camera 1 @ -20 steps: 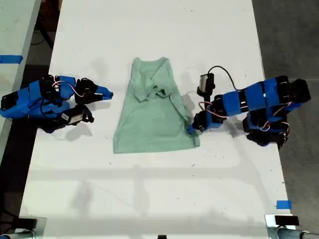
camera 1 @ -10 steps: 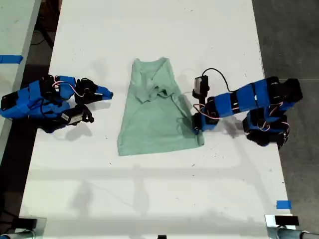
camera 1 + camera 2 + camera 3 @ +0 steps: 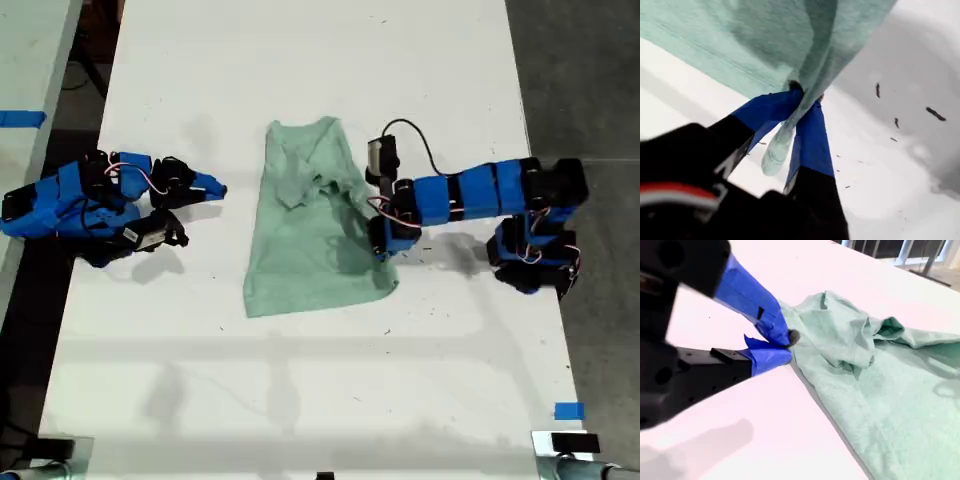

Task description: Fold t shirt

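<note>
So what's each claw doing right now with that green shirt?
My first gripper shut on the pale mint-green cloth T-shirt, its edge lifted off the white table. My second gripper shut, empty, beside the shirt. Nothing in the way.

Looks like a robot lab: long white bench (image 3: 300, 60), blue tape marks (image 3: 568, 411), grey floor (image 3: 580, 70).

The support surface is a white table (image 3: 300, 400). The t shirt (image 3: 310, 240), pale mint-green and wrinkled, lies on it. Small dark specks (image 3: 430, 250) dot the tabletop just beside the t shirt's hem corner. A strip of blue tape (image 3: 568, 411) is stuck on the table, well apart from the t shirt.
</note>
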You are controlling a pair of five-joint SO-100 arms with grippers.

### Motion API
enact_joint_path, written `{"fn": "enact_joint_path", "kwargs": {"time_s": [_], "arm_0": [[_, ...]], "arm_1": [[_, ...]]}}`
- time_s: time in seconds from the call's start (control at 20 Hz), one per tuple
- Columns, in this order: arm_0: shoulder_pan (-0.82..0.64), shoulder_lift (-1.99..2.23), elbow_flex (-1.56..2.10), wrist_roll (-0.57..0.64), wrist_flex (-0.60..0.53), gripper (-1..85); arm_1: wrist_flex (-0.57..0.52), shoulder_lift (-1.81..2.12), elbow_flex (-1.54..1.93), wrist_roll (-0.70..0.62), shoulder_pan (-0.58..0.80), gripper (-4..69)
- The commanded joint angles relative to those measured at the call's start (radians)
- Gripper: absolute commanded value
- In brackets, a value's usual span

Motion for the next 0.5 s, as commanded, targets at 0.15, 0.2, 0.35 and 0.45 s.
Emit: {"fn": "enact_joint_path", "kwargs": {"time_s": [0.15, 0.2, 0.35, 0.45], "arm_0": [[0.012, 0.005, 0.017, 0.003, 0.0, -0.2], [0.012, 0.005, 0.017, 0.003, 0.0, -0.2], [0.012, 0.005, 0.017, 0.003, 0.0, -0.2], [0.012, 0.005, 0.017, 0.003, 0.0, -0.2]], "arm_1": [[0.003, -0.284, -0.431, -0.103, -0.02, 1.3], [-0.021, -0.334, -0.457, -0.11, -0.023, 1.2], [-0.038, -0.472, -0.537, -0.117, -0.041, 1.2], [-0.057, -0.491, -0.535, -0.117, -0.052, 1.8]]}}
